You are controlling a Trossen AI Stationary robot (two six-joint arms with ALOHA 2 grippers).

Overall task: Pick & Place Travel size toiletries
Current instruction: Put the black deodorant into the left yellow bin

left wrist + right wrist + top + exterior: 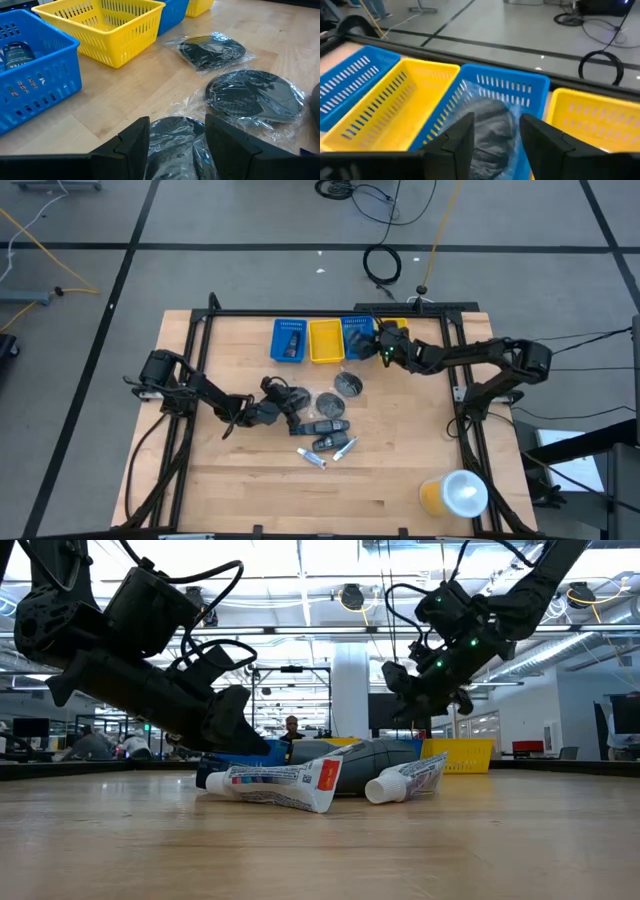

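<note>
From above, a pale wooden table (250, 500) stands on a grey floor crossed by dark lines, with cables lying beyond its far edge; four bins line that far side, a blue bin (288, 341), a yellow bin (326, 341), a second blue bin (356, 335) and another yellow one partly under the right arm. Wrapped dark discs (349, 384), dark bottles and white tubes (311, 458) lie clustered mid-table, and a yellow cup (452, 494) with a white lid stands near the right front corner. The left gripper (288, 402) reaches in low from the left edge to the cluster; the right gripper (378, 340) stretches from the right over the second blue bin. At table height, a bright open office lies behind, a person visible far off; two white tubes (285, 784) lie foremost, the left arm slanting down beside them, the right gripper (415, 680) raised. The left wrist view shows the spread fingers (134, 142) flanking a wrapped disc (172, 142), not clearly pinching it, two more discs (255, 94) beyond. The right wrist view shows the fingers (457, 137) parted over a plastic-wrapped dark pouch (492, 125) in the blue bin (506, 85).
</note>
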